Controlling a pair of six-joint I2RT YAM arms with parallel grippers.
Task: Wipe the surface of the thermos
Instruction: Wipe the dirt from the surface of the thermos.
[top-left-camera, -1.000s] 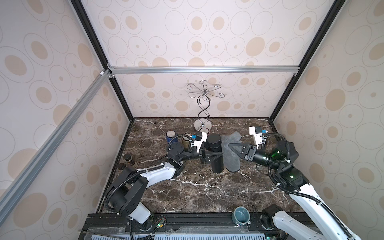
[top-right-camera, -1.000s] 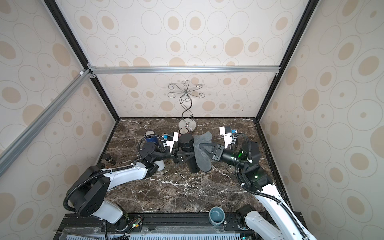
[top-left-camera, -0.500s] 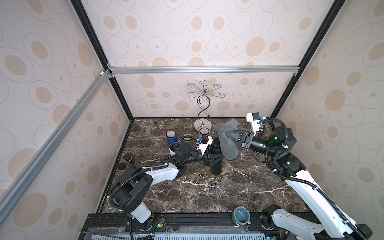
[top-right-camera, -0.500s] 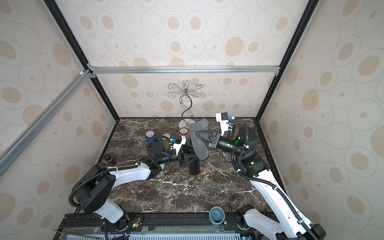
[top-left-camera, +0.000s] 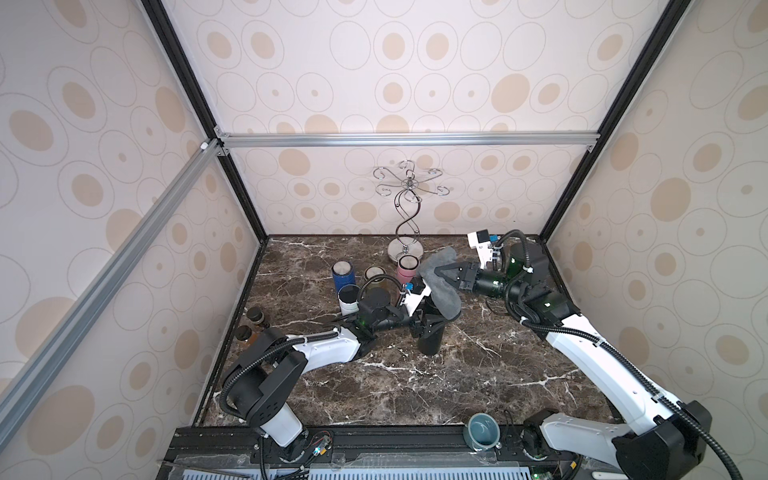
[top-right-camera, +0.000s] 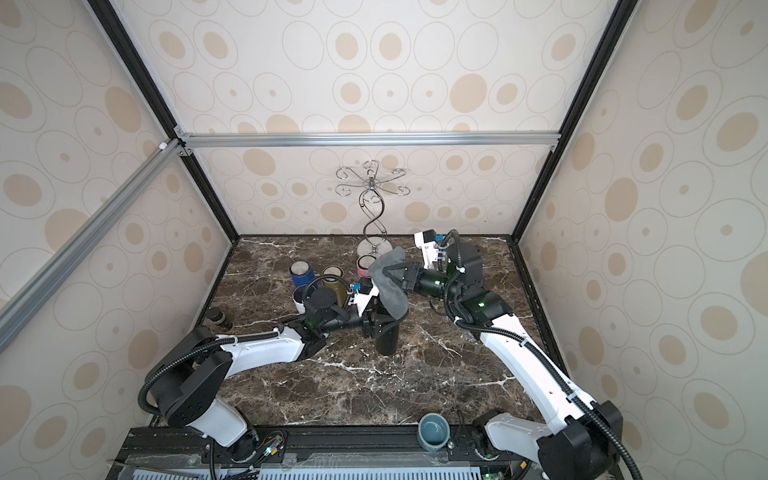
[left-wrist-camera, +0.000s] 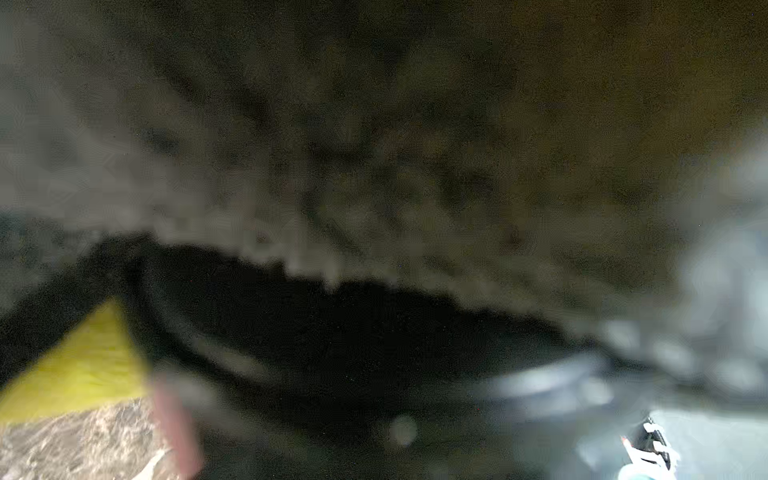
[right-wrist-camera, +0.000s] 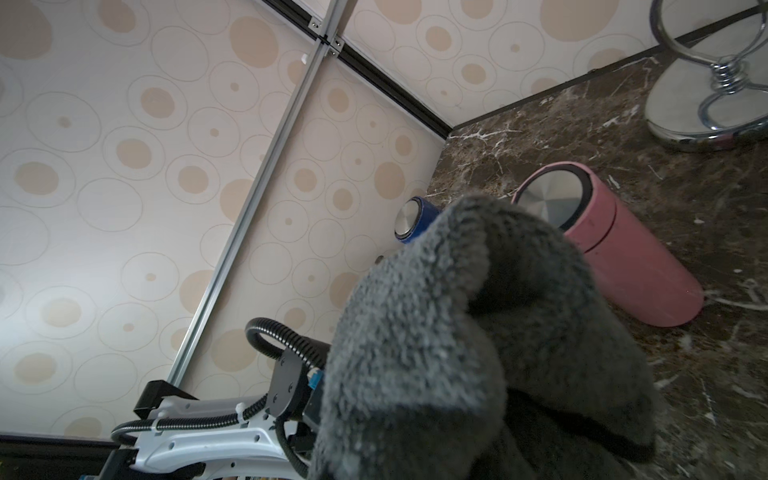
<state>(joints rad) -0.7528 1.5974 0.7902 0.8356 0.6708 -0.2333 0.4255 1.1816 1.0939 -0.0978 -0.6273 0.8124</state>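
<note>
As seen from above in both top views, shows a black thermos standing upright near the centre of the frame on a dark marble table. Gripped around its upper body by the left gripper, reaching in from the lower left, fingers clamped on it from either side.

Draped over the top of the thermos and hiding its lid: a grey cloth, fluffy, pinched tight between the fingers of the right gripper, coming in from the right of the frame.

Just left of the cloth, toward upper centre: a pink thermos, a blue thermos and a white cup. Behind them, against the back wall, a chrome hook stand. At the bottom edge, right of centre, a teal mug.

From the right wrist, shows the cloth close up, in front of the pink thermos. From the left wrist, heavily blurred; mostly grey cloth.
</note>
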